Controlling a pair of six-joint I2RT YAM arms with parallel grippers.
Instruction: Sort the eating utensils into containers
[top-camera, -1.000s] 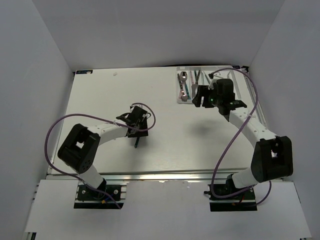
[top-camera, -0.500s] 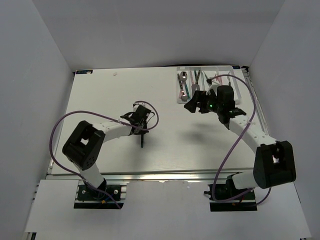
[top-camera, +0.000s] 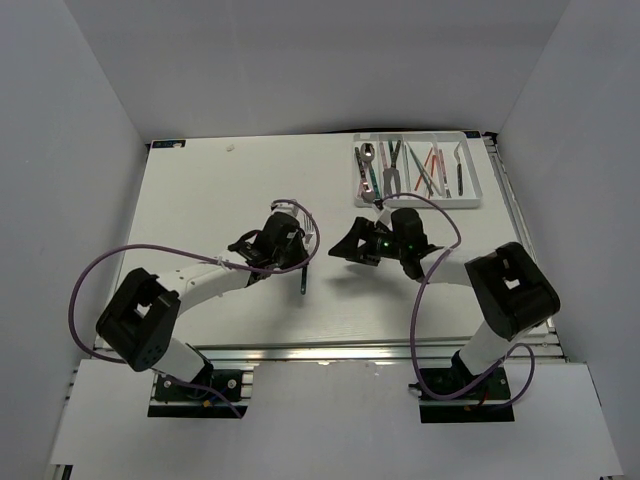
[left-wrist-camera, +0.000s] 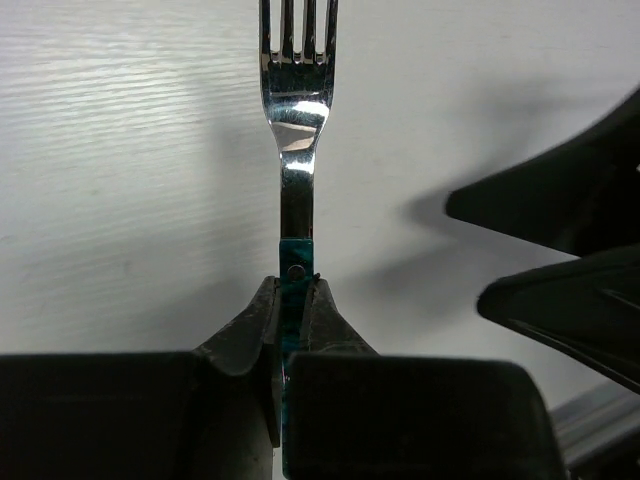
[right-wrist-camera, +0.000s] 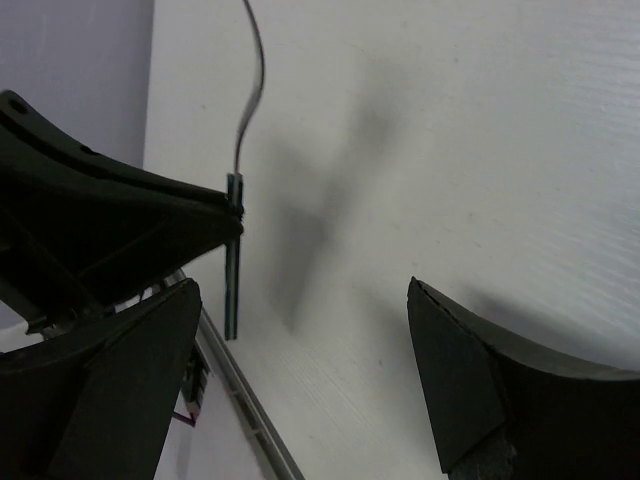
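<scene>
Near the middle of the bench (top-camera: 200, 200), the left gripper (left-wrist-camera: 292, 300) is clamped on the teal handle of a fork (left-wrist-camera: 297, 170), while the right gripper (right-wrist-camera: 305, 300) hangs wide open at its 3 o'clock, and the white tray (top-camera: 476, 180) holding other utensils (top-camera: 400, 165) sits at the bench's 1 o'clock.

A white table (top-camera: 200, 200) is carrying one white tray (top-camera: 478, 185), which is sitting at its far right corner with utensils (top-camera: 390, 165) lying in its slots.
</scene>
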